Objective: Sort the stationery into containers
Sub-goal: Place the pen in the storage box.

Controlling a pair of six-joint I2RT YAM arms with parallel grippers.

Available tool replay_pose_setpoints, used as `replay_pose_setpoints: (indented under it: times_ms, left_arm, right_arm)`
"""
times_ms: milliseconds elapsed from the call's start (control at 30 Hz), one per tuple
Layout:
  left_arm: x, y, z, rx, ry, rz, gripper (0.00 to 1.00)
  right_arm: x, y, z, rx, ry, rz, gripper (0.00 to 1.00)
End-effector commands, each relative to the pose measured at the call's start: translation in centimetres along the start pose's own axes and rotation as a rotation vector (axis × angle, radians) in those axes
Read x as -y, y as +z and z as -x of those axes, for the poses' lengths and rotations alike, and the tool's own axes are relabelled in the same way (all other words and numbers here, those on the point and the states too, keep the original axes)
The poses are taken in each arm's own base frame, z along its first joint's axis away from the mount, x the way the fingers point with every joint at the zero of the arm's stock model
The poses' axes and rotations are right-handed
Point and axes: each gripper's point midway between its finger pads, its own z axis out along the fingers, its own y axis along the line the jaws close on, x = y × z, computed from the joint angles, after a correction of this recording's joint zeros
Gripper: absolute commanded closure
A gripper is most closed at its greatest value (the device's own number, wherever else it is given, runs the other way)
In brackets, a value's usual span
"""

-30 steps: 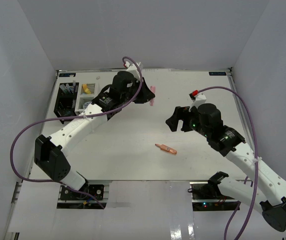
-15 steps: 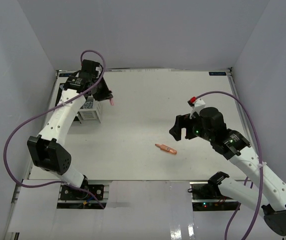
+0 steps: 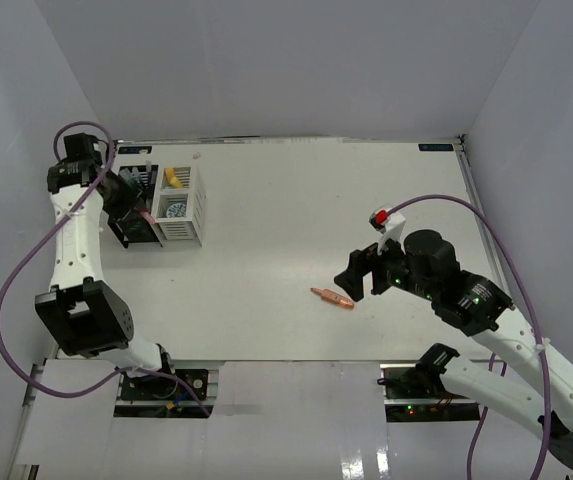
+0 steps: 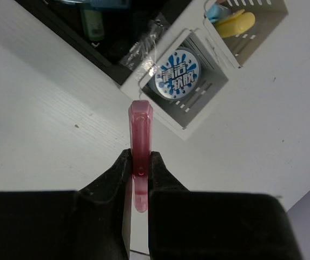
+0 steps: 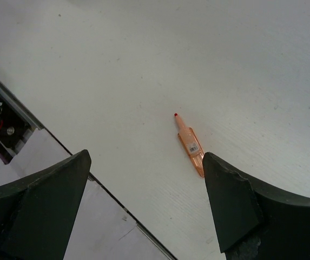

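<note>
Swung to ten o'clock, left claw (image 4: 140, 160) clamps pink marker (image 4: 140, 123); wide-open right claw (image 5: 145, 157) hovers over orange marker (image 5: 190, 146), seemingly light, stiff, best gripped mid-barrel.

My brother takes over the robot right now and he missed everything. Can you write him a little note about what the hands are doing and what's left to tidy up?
Left gripper: shut on the pink marker, held just short of the organizers, not yet in one.
Right gripper: open and holding nothing, above the orange marker, which lies on the table.
Done: the tub of cleaning gel and a yellow marker sit in the white organizer; the black organizer beside it holds items too.
Left to do: drop the pink marker in, then pick up and box the orange marker, the only loose item in view.
</note>
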Motion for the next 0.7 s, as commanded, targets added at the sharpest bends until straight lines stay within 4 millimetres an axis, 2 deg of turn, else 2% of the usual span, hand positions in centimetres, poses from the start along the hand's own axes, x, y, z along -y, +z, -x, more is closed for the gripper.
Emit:
replay_pose_setpoints:
  times_ms: [0, 67, 133, 167, 233, 300, 500, 667]
  left_arm:
    - [-0.5, -1.0, 1.3, -0.035, -0.010, -0.039, 0.81]
    - [-0.6, -0.7, 2.6, -0.040, -0.021, -0.053, 0.81]
    - [-0.5, 0.7, 2.8, -0.090, -0.016, -0.058, 0.81]
    - [0.0, 0.5, 3.6, -0.078, -0.009, -0.065, 0.81]
    - [-0.2, 1.5, 4.3, -0.090, -0.004, -0.051, 0.80]
    - [-0.2, 1.8, 5.2, -0.083, -0.011, -0.052, 0.79]
    - [-1.4, 4.1, 5.8, -0.121, -0.054, -0.052, 0.78]
    - [-1.7, 5.4, 6.1, -0.153, -0.082, -0.073, 0.76]
  right_arm:
    - [-0.2, -0.2, 0.1, 0.021, -0.061, 0.004, 0.10]
    - [0.0, -0.2, 0.2, 0.029, -0.076, -0.012, 0.10]
    - [-0.2, -0.2, 0.1, 0.027, -0.088, -0.005, 0.10]
    - [-0.3, -0.1, 0.0, 0.024, -0.096, -0.002, 0.10]
    - [-0.2, 0.1, -0.2, 0.018, -0.100, -0.008, 0.10]
    - [-0.2, 0.2, -0.3, 0.013, -0.105, -0.008, 0.10]
    - [0.5, 0.3, -0.5, 0.009, -0.126, -0.033, 0.10]
    - [0.6, 0.6, -0.7, 0.001, -0.130, -0.040, 0.10]
